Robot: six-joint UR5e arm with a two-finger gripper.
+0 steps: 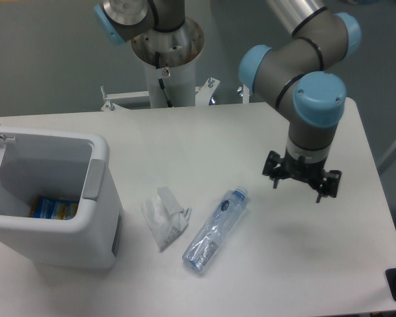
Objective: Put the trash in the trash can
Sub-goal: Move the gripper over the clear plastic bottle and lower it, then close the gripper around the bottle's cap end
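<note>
Bottle: the crushed clear plastic bottle (215, 230) is lying on its side on the white counter (204, 142), blue cap pointing up and to the right.
Wrapper: the crumpled white wrapper (164, 217) is lying just beside the bottle, between it and the bin.
Trash can: the white trash can (96, 228) is standing open at the left (something blue and orange is showing inside).
Gripper: the gripper (301, 185) is hovering right of the bottle, apart from it; its jaws are spread and holding nothing.

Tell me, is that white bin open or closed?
Open. The trash can has its lid swung back at the left, so you can see inside, where a blue-and-orange packet lies at the bottom.
</note>
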